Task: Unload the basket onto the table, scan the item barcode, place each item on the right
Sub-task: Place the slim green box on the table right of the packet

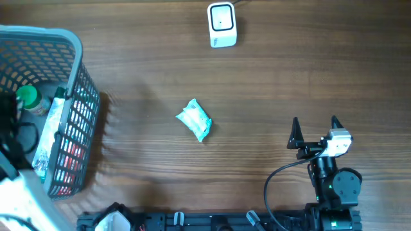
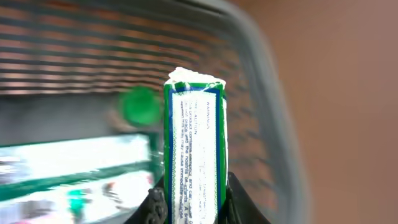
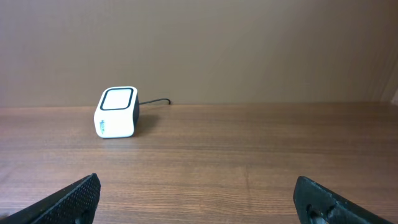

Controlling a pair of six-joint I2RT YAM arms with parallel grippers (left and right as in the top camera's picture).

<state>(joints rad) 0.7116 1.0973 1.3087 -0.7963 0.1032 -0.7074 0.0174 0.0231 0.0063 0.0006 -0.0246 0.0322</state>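
Two fingers of the left gripper (image 2: 193, 202) are clamped on a green-edged white pack (image 2: 193, 137) at the basket (image 1: 78, 48), nine o'clock. The right gripper (image 1: 315, 128), at five o'clock, has its fingers wide apart. The scanner (image 1: 222, 24) sits at twelve.

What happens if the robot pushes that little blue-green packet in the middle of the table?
The packet would probably slide, not roll: it lies flat on the table. Its crinkled wrapper suggests it is light and squashy, and possibly slippery to pinch.
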